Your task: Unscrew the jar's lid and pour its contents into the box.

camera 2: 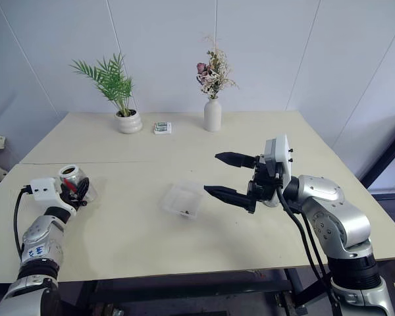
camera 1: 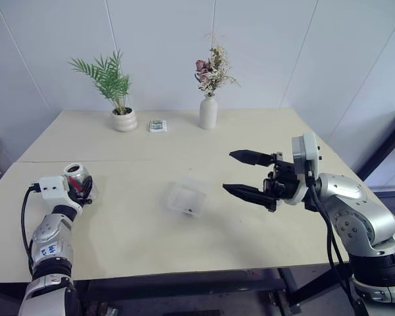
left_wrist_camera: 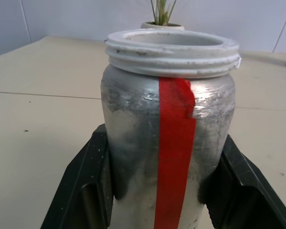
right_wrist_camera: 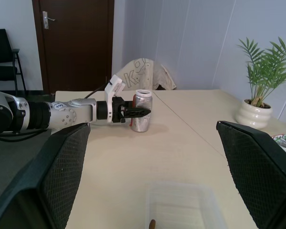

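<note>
White wall panels back the pale table (camera 1: 184, 243) in front of you, its far edge lined with a potted palm (camera 1: 116, 89), a small green-white packet (camera 1: 158, 126) and a white vase of dried flowers (camera 1: 209, 99).

At your far left, the left gripper (right_wrist_camera: 133, 112) has its two black fingers (left_wrist_camera: 86, 191) set on either side of the jar (left_wrist_camera: 169, 138), pressed against its silvery wall. You see the jar upright near the table's left edge, its lid off, the white threaded mouth open and a strip of red tape running down its side. From these views you cannot tell whether its base rests on the table.

Moving toward the centre, the box (camera 1: 186, 198) sits on the table, well apart from the jar, clear and shallow, with a few dark bits (right_wrist_camera: 152, 223) of the contents lying on its floor.

Just right of the box, your right gripper (camera 1: 243, 174) hangs above the table, pointing left toward it. Its fingers (camera 1: 248, 157) are spread wide, one farther back than the other, with nothing between them.
</note>
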Robot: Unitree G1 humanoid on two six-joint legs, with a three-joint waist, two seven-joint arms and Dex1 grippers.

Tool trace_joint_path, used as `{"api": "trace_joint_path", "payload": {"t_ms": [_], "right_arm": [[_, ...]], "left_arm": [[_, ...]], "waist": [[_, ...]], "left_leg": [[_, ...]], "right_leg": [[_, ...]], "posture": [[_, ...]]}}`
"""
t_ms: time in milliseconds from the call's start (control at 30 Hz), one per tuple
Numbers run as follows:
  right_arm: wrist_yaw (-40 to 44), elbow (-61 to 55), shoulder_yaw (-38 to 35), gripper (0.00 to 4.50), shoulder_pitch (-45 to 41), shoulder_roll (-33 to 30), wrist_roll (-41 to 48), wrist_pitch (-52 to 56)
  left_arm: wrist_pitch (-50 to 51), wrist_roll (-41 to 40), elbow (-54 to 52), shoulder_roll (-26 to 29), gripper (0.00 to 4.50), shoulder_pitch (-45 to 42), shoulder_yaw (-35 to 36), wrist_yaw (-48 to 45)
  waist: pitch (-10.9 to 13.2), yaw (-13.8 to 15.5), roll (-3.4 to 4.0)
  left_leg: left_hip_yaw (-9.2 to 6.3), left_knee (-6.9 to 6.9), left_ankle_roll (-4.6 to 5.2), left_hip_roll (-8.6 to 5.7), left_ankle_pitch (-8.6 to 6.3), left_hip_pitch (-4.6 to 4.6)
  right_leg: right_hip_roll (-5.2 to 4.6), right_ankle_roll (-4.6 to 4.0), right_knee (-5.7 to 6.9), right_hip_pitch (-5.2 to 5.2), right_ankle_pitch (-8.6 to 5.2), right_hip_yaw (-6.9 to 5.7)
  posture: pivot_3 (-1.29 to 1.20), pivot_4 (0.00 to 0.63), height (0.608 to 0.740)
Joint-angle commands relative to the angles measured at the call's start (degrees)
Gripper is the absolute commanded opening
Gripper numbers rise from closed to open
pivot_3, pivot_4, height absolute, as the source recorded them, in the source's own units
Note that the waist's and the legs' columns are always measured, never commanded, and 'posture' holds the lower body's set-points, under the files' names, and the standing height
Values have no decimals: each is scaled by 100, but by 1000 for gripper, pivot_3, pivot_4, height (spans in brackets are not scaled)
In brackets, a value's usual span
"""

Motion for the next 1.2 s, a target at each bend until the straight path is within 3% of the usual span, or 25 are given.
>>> {"api": "trace_joint_path", "payload": {"t_ms": [33,167,367,567,767,967,1200], "right_arm": [[38,-102,-115,4500,-44,-61,67,-17],[71,-69,-105,4500,-51,-51,72,-20],[176,-53,-122,4500,1,-77,87,-24],[539,52,-158,4500,182,-370,-64,-152],[797,187,-182,4500,309,-543,-215,-333],[907,344,-288,4500,503,-733,-386,-464],[917,291,-450,4500,603,-964,-386,-395]], "left_arm": [[18,-104,-238,74,3298,68,72,21],[102,-107,-547,148,4457,235,73,6],[394,-120,-1522,322,4457,825,142,115],[1093,-228,-3693,552,4457,2209,564,275],[1794,-425,-5187,650,4457,3262,952,203],[1808,-602,-6038,1063,4457,4172,989,-901],[1694,-1092,-6168,1579,4457,3696,361,-2513]], "waist": [[0,0,0],[0,-2,0],[0,-6,0],[-1,-23,-1],[-2,-9,-1],[-4,-10,-2],[-4,-1,0]], "left_leg": [[0,0,0,0,0,0],[0,-2,0,0,0,0],[2,-16,0,5,-1,0],[10,-23,5,15,-12,-4],[12,-39,4,23,-13,5],[27,-82,5,62,-10,4],[36,-100,4,65,-11,0]], "right_leg": [[0,0,0,0,0,0],[0,-1,-3,0,1,0],[0,-3,-19,-1,2,0],[-8,-4,-39,-1,2,2],[-14,-23,-50,2,-2,0],[-46,-71,-124,4,1,-1],[-9,-75,-148,1,2,-1]], "posture": [[0,150,740],[0,150,740],[0,150,740],[0,150,740],[0,150,740],[0,150,740],[0,150,740]]}}
